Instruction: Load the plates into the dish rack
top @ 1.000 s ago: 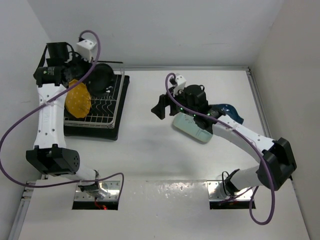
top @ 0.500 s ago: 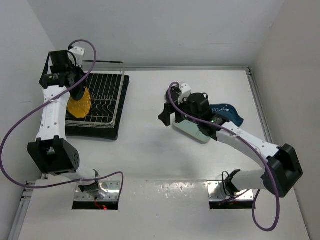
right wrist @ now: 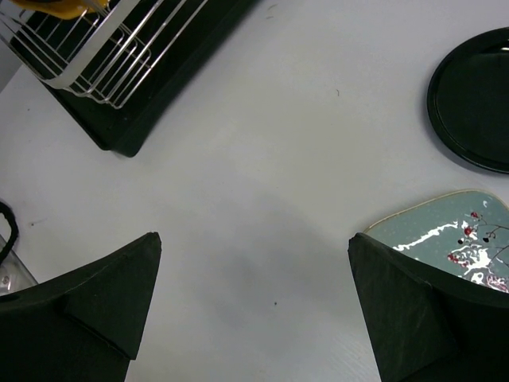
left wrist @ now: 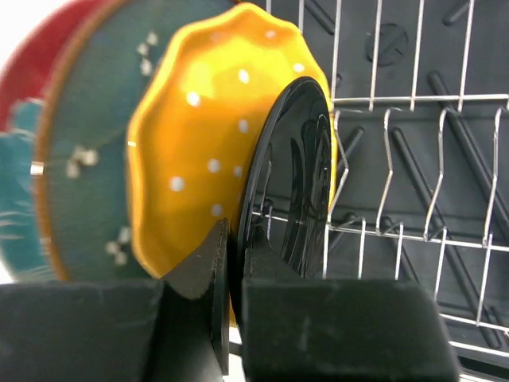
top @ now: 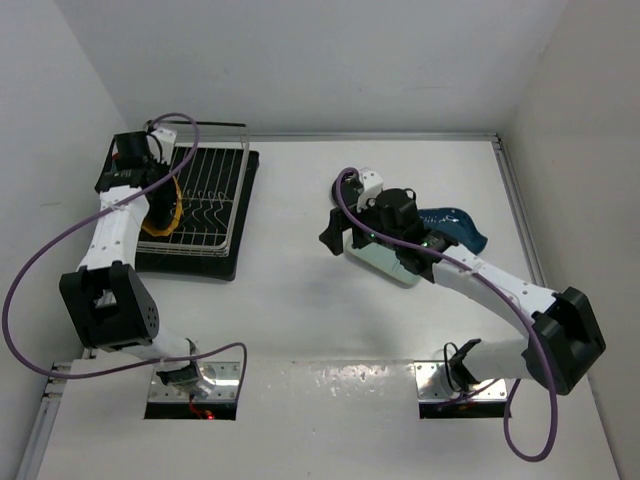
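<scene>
The left gripper (left wrist: 232, 248) pinches the black plate (left wrist: 290, 183), which stands up on its edge right beside the yellow plate (left wrist: 199, 151), down among the wires of the dish rack (left wrist: 413, 99), while the right gripper (right wrist: 250, 247) hangs wide open, well away from the rack.

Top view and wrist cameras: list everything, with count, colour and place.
dish rack: 1, silver wire, far left of table
drain tray: 1, black, under rack
yellow plate: 1, yellow, white dots, upright in rack
gripped black plate: 1, black, upright beside yellow plate
green plate: 1, dark green, orange rim, behind yellow plate
red plate: 1, red, behind green plate
flat black plate: 1, black, flat on table
rectangular plate: 1, pale green, mid table
blue dish: 1, blue, right of rectangular plate
left end effector: 1, black, shut on gripped black plate
right end effector: 1, black, open above table
</scene>
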`<control>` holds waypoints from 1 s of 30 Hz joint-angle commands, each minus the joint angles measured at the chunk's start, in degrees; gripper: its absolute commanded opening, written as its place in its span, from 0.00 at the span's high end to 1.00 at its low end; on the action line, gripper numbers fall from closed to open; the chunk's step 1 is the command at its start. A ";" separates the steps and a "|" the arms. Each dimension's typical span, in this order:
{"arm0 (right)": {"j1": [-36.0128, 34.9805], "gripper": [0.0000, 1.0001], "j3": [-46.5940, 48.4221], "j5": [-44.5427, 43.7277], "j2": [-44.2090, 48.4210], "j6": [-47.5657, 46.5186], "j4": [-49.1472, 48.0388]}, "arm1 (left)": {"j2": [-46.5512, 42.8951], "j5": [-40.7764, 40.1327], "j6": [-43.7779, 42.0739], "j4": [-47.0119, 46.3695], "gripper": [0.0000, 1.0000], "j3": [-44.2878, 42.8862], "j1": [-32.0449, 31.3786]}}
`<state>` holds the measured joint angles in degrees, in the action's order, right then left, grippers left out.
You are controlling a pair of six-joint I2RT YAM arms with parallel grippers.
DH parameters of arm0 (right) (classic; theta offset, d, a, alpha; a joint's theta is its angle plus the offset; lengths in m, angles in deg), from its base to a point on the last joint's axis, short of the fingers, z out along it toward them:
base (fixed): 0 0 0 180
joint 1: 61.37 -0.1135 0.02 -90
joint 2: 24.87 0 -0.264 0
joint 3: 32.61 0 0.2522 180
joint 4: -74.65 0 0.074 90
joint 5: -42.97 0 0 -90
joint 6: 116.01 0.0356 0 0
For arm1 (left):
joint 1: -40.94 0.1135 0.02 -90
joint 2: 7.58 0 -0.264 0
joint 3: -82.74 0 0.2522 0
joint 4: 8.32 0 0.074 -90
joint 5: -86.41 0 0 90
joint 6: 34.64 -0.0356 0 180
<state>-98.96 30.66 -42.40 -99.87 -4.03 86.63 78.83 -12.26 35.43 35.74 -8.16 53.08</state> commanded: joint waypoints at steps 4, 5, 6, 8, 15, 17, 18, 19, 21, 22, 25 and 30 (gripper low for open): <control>1.10 0.00 2.34 0.04 -1.02 -1.15 -0.15 | 0.16 7.60 1.82 -5.52 1.00 2.52 4.29; 1.11 0.00 2.34 -0.05 -1.02 -1.23 -0.15 | 0.94 9.09 1.82 -5.52 0.97 2.52 5.16; 1.54 0.00 2.60 -0.31 -1.55 -0.45 0.37 | 1.73 11.02 2.43 -5.52 0.88 2.52 5.87; 3.38 0.00 3.56 -0.84 -2.60 1.39 1.16 | 2.35 11.04 3.04 -5.52 0.79 2.52 5.88; 13.48 0.00 15.77 0.74 -12.96 5.88 15.02 | 2.36 11.57 3.05 -5.52 0.46 1.38 5.88; 17.43 0.02 20.67 1.18 -18.41 7.37 16.19 | 1.66 12.09 3.05 -4.99 0.41 0.06 5.88; 18.06 0.07 21.58 1.53 -20.77 8.34 16.63 | 1.05 12.70 3.57 -4.30 0.41 -0.81 5.88; 18.94 0.20 22.63 1.44 -23.58 8.61 16.46 | 1.04 12.71 3.57 -3.42 0.39 -1.34 5.88; 21.23 0.28 27.46 0.57 -27.54 9.66 16.72 | -0.36 13.24 3.57 -2.63 0.35 -2.92 5.88; 22.02 0.28 28.26 -0.74 -29.13 10.97 17.33 | -1.15 13.24 3.57 -1.49 0.34 -3.53 5.27; 23.78 0.20 35.89 -3.38 -39.82 12.03 20.31 | -1.16 13.76 3.57 2.28 0.33 -7.13 4.65; 24.83 0.20 44.33 -3.75 -49.61 12.38 24.28 | -1.16 15.69 3.57 6.78 0.32 -11.01 3.42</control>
<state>-74.30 70.60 -45.16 -146.01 6.66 107.09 80.04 1.77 38.93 39.22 -16.54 57.45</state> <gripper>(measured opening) 0.799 0.682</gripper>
